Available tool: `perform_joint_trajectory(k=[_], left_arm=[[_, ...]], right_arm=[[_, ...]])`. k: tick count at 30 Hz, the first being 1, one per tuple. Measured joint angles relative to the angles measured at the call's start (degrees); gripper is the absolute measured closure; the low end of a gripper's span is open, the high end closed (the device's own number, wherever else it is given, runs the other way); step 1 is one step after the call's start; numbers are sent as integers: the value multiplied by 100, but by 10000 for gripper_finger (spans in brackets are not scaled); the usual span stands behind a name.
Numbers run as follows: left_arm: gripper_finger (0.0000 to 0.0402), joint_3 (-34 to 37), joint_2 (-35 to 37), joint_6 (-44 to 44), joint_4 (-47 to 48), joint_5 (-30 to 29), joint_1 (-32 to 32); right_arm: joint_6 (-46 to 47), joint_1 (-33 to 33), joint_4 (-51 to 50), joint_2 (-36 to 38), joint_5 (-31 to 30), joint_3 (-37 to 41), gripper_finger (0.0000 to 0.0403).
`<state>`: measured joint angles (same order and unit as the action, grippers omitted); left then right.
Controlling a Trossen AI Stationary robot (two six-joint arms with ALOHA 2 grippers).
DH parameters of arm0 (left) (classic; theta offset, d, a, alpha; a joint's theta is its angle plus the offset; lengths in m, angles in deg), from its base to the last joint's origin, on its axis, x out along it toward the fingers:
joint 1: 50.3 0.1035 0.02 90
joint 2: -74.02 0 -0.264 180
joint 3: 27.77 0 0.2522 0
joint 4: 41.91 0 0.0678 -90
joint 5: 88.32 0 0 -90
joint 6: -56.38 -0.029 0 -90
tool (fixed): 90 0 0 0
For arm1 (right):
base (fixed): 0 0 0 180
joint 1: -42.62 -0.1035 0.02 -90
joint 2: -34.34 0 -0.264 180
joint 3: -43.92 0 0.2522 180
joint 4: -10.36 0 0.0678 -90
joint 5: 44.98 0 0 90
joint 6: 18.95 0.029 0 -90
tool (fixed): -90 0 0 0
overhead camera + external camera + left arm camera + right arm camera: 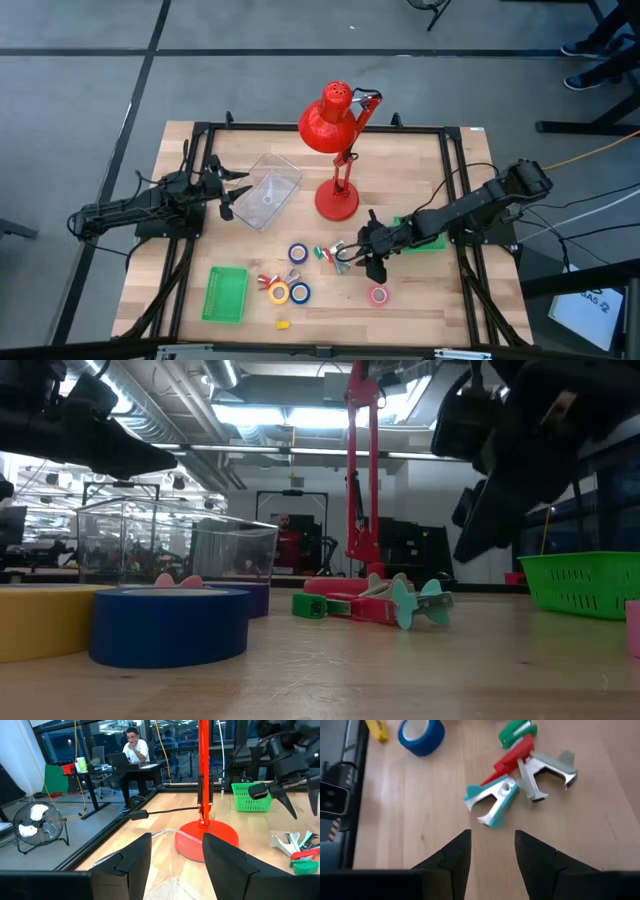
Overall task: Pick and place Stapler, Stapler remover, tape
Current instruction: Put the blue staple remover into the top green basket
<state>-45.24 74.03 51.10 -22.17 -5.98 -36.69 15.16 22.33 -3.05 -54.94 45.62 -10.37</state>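
Observation:
My right gripper (492, 852) is open and empty. It hovers just above the table, right beside a pile of small tools, and also shows in the high view (366, 258). The pile holds a teal staple remover (492, 802), a grey staple remover (546, 769), a small red stapler (514, 759) and a small green stapler (518, 731). Tape rolls lie flat on the table: blue (298, 253), yellow (279, 292), blue (299, 292) and pink (378, 295). My left gripper (228, 196) is open and empty at the left, by a clear plastic box (270, 190).
A red desk lamp (335, 120) stands on its round base (337, 201) at the table's middle far side. A green basket (226, 293) sits near left, another (425, 240) under my right arm. A red staple remover (268, 279) and a small yellow piece (283, 324) lie near the front.

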Motion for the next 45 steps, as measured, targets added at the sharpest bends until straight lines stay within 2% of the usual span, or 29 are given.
perform_joint_trajectory(k=[7,20,32,35,40,45], left_arm=[[228,0,0,0,-3,0,1],[227,0,0,0,2,0,1],[226,0,0,0,2,0,1],[228,-1,0,0,2,0,0],[226,0,0,0,2,0,-1],[228,0,0,0,2,0,0]], right_arm=[[-455,0,544,-320,-2,0,249],[-476,16,827,-785,-166,0,249],[-629,33,1081,-865,-359,0,250],[-712,95,1062,-865,-357,0,263],[-719,218,1058,-865,-345,0,308],[-758,267,1051,-865,-101,0,336]])
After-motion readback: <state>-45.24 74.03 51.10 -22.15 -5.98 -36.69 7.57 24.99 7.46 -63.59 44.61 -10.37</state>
